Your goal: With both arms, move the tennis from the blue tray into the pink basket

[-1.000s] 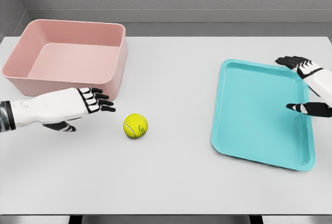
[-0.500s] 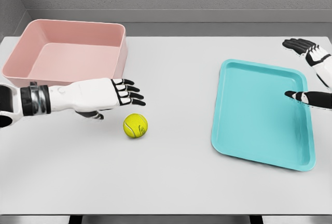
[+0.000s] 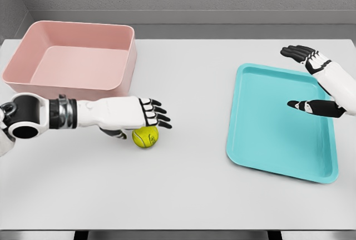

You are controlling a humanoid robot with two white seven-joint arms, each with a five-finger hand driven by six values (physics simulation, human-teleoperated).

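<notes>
A yellow-green tennis ball lies on the white table, between the pink basket and the blue tray. My left hand hovers flat just above and behind the ball, fingers spread, its thumb down beside the ball's left side. It holds nothing. My right hand stands open over the tray's far right part, fingers up at the tray's back edge and thumb pointing left over the tray. The tray holds nothing.
The pink basket sits at the table's back left with nothing inside. The table's front edge runs along the bottom of the view. A grey wall stands behind the table.
My left arm has reached right and forward, from beside the basket to directly over the ball. My right hand swung out to the right, then came back left over the tray.
</notes>
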